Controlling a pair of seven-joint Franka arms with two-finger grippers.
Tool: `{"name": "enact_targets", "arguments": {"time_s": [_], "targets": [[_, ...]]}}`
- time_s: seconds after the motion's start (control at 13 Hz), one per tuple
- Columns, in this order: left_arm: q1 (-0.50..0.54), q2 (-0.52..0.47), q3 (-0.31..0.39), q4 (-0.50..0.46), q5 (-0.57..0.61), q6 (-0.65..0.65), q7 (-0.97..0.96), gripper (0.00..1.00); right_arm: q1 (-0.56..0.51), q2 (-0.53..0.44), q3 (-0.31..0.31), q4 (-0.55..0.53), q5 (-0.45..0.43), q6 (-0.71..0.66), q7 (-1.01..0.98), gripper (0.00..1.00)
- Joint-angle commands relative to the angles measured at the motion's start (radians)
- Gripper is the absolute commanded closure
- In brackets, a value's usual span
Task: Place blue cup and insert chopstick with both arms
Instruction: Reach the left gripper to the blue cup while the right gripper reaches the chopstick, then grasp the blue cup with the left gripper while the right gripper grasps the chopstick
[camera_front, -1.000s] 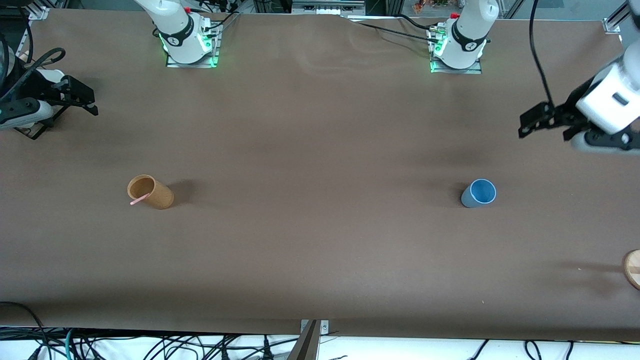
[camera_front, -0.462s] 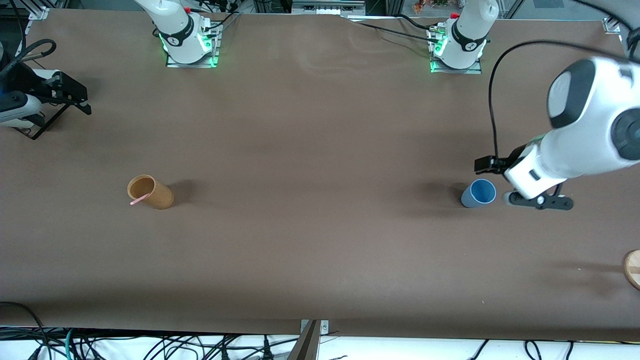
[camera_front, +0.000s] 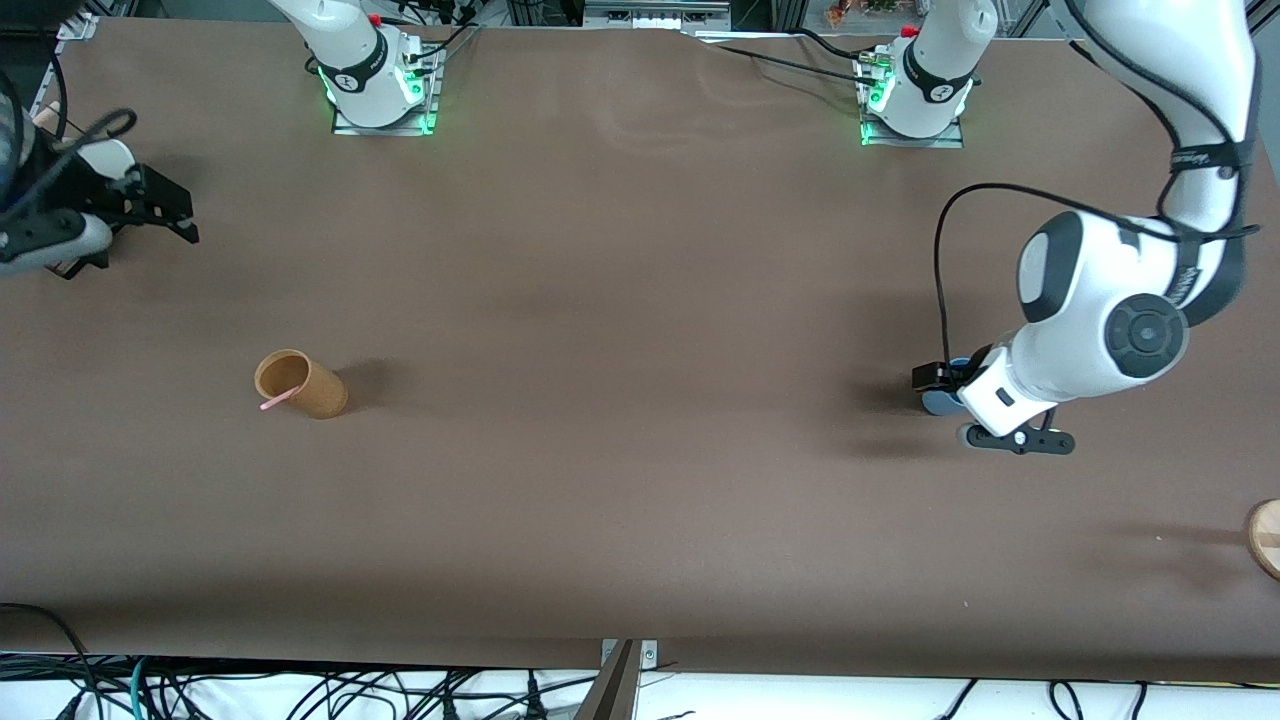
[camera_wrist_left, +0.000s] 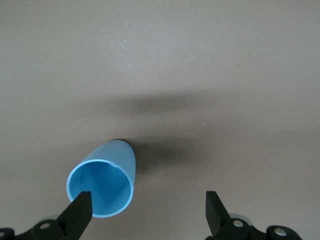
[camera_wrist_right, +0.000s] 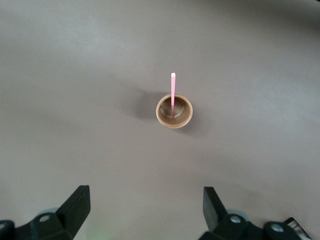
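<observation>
The blue cup (camera_front: 937, 402) stands upright on the brown tabletop (camera_front: 620, 330) toward the left arm's end, mostly hidden in the front view. The left tool (camera_wrist_left: 147, 212) hangs well above it, fingers spread wide. The pink chopstick (camera_front: 278, 400) leans inside the tan cup (camera_front: 300, 384) toward the right arm's end. The right tool (camera_wrist_right: 145, 210) waits spread apart high above the tabletop. No writing is legible.

No legible text or labels anywhere.
</observation>
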Motion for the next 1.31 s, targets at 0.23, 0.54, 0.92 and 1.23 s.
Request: {"name": "enact_targets", "arguments": {"time_s": [0.23,0.54,0.92,1.23], "targets": [[0.002,-0.093,-0.003,-0.238,0.030,0.218,0.018,0.00,-0.004,0.143,-0.007,-0.061,-0.012,0.236,-0.016,0.00],[0.002,-0.094,-0.003,-0.310,0.030,0.308,0.018,0.00,-0.005,0.211,-0.007,-0.151,-0.006,0.444,-0.033,0.00],[0.002,-0.083,-0.003,-0.397,0.030,0.454,0.016,0.33,-0.005,0.249,-0.007,-0.285,-0.006,0.676,-0.039,0.02],[0.007,-0.082,-0.003,-0.396,0.030,0.444,0.018,1.00,-0.005,0.294,-0.007,-0.287,-0.009,0.735,-0.041,0.15]]}}
